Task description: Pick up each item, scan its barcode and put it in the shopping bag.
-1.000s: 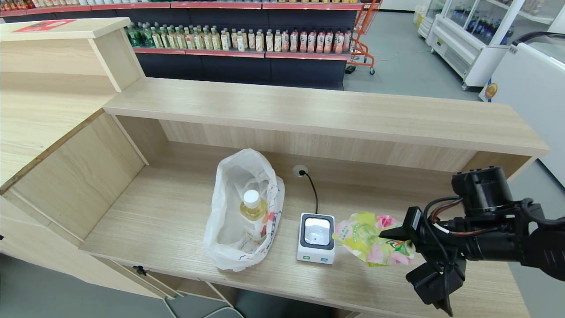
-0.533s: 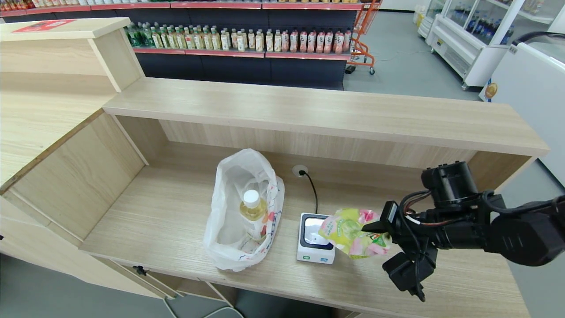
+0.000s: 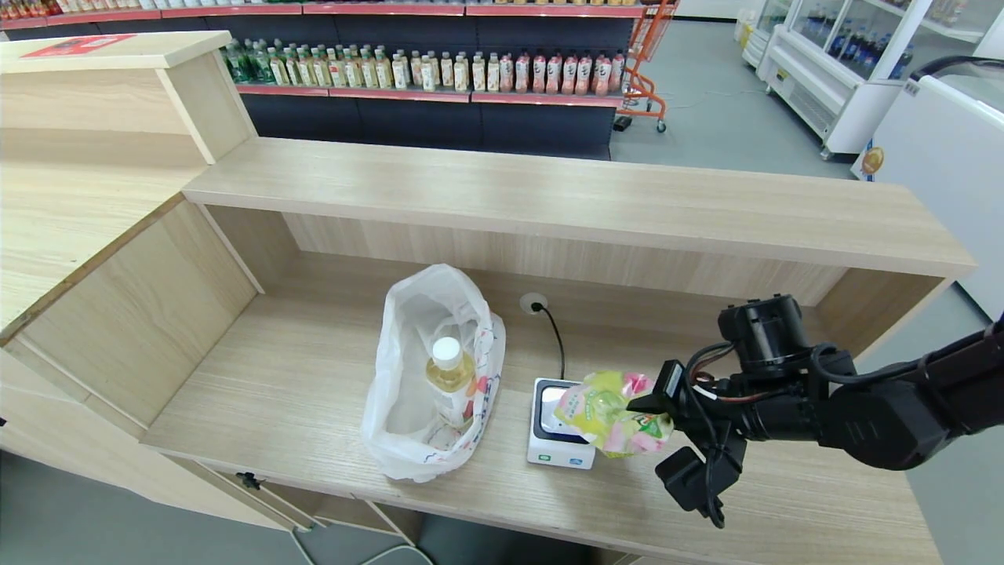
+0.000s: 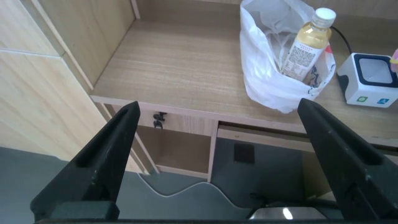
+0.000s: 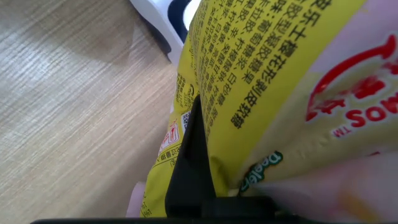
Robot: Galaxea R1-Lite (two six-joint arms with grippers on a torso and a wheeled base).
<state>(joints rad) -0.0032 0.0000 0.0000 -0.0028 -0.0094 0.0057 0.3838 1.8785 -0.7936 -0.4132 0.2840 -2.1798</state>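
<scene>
Pouch (image 3: 612, 414) pinched by its near end in right jaws, shut on it. Its free end hangs over the near-side part of the scanner (image 3: 560, 455) window, just ahead of and below the jaws. Bag (image 3: 408, 369) stands farther ahead of the right jaws, past the scanner, open mouth up, bottle (image 3: 449, 369) upright inside. Left jaws are wide and hold nothing, off the front edge of the table (image 3: 298, 377), with the bag ahead of them.

Risks, as I judge them:
- The pouch is soft and gripped at one end only, so it may sag, twist or slip.
- It covers only part of the window, and I cannot tell which way the barcode faces, so the scan could miss.
- Going lower could bump the light scanner or tug its cable (image 3: 555, 337).
- On the drop, the bag mouth is floppy and the bottle takes up room, so the pouch could catch the rim and fold it shut.

Head view gives the layout: pouch over scanner, bag beside it. Right wrist view gives the pouch's printed face, one finger (image 5: 193, 162) against it and a scanner corner beyond. Left wrist view gives the spread jaws and the bag seen from the front.
</scene>
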